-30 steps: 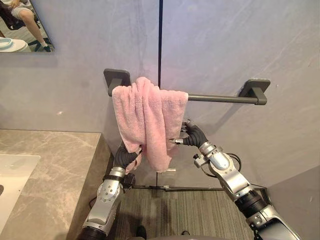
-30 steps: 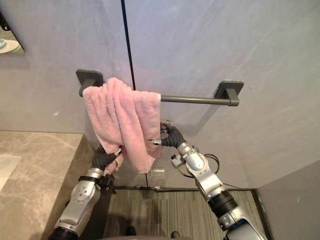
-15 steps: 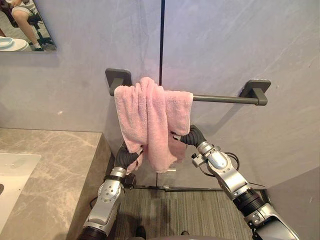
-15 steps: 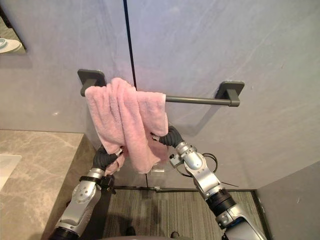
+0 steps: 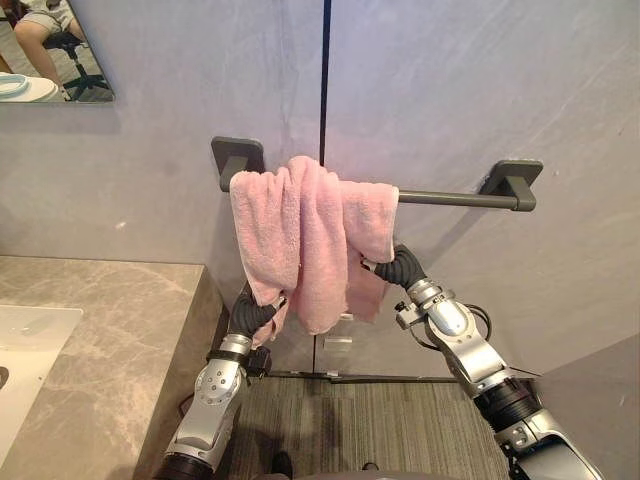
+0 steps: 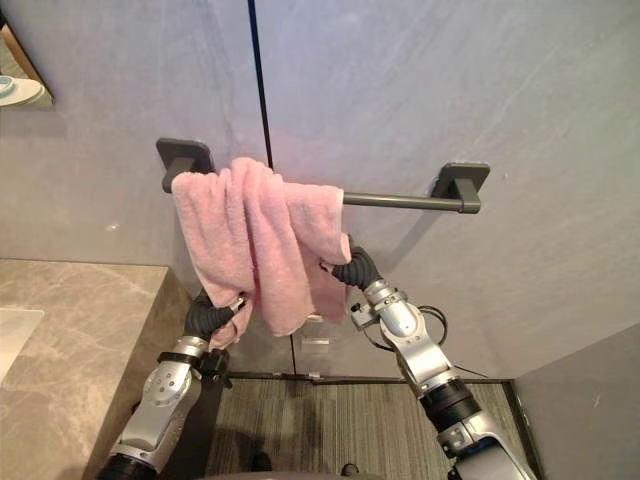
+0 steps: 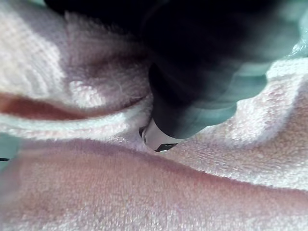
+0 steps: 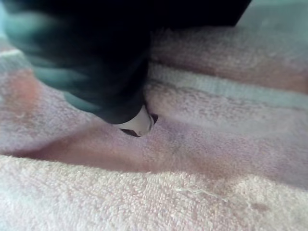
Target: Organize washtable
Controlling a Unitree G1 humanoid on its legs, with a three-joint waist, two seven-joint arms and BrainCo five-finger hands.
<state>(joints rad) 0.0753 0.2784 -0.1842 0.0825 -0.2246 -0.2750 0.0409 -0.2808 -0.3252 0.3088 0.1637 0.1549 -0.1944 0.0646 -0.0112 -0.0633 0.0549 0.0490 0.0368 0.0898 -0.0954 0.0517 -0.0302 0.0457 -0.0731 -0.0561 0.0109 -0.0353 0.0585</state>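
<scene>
A pink towel (image 5: pixel 300 230) hangs bunched over the left half of a dark grey wall bar (image 5: pixel 455 199). My left hand (image 5: pixel 250 314) is up against the towel's lower left corner, with cloth gathered around it. My right hand (image 5: pixel 396 270) reaches in behind the towel's lower right edge. In the left wrist view the dark cover (image 7: pixel 202 72) is buried in pink folds (image 7: pixel 96 192). The right wrist view is the same, with the cover (image 8: pixel 86 57) sunk into the towel (image 8: pixel 202 159). Cloth hides the front of both hands.
A marble counter (image 5: pixel 110 330) with a white basin (image 5: pixel 25 340) lies at the lower left, close to my left arm. A mirror (image 5: pixel 50 55) at the top left reflects a seated person's legs. Grey carpet (image 5: pixel 350 430) lies below the bar.
My right hand has gone in behind the towel and moved right, and the towel's right edge has spread further along the bar with it. My left hand has stayed in place.
</scene>
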